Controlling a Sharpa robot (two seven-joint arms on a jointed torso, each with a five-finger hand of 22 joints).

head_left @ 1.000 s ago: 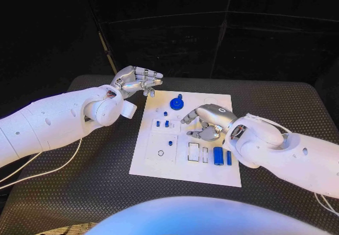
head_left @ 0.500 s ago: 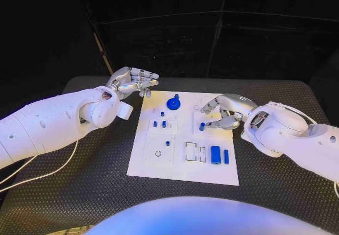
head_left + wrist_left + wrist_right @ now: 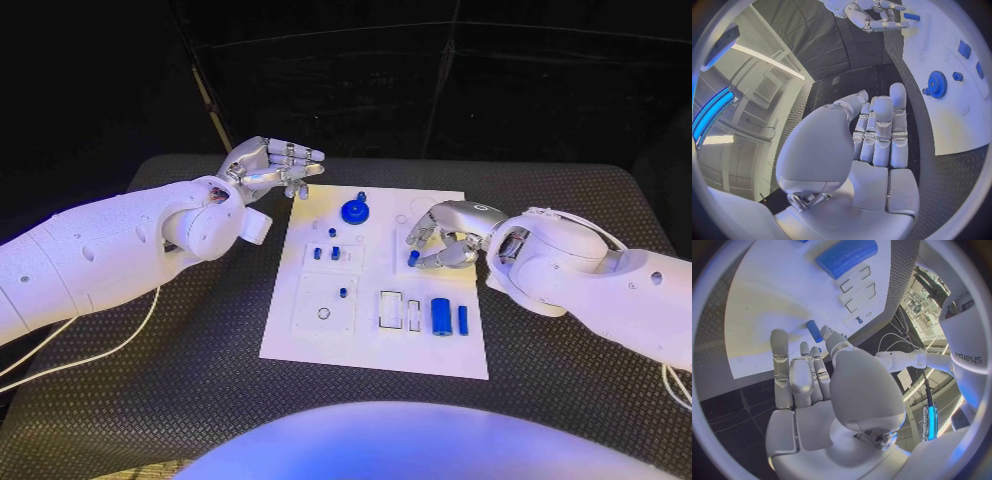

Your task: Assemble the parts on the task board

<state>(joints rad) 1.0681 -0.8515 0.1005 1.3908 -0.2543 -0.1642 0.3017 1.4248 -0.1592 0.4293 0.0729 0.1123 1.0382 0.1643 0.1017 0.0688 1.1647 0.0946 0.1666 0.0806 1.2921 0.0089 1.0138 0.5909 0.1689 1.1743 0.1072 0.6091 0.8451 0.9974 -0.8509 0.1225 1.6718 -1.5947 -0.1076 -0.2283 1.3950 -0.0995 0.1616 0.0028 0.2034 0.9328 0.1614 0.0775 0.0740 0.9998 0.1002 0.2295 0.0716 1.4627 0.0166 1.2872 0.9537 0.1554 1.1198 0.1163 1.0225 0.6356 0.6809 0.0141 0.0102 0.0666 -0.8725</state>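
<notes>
Taking the white task board [image 3: 372, 340] as the landmark and going from its near edge outward: a thick blue cylinder [image 3: 440, 316] and a thinner blue pin [image 3: 462, 319] are lying loose beside two empty rectangular slots [image 3: 391, 309] on the board's near right part, so that work looks undone. Further in, one small blue peg [image 3: 342, 293] is standing near a small ring mark, and a pair of blue pegs [image 3: 326, 253] are sitting in the middle-left block. Over the board's right middle, the right hand [image 3: 444, 238] is hovering with fingers curled around a short blue peg [image 3: 413, 258]; whether it is actually gripping it or only touching, I cannot tell. Toward the far edge, a blue gear [image 3: 356, 210] is sitting on the board. Beyond the far left corner, the left hand [image 3: 270, 164] is hanging off the board, fingers curled in, holding nothing. By my judgement the assembly is partway along.
</notes>
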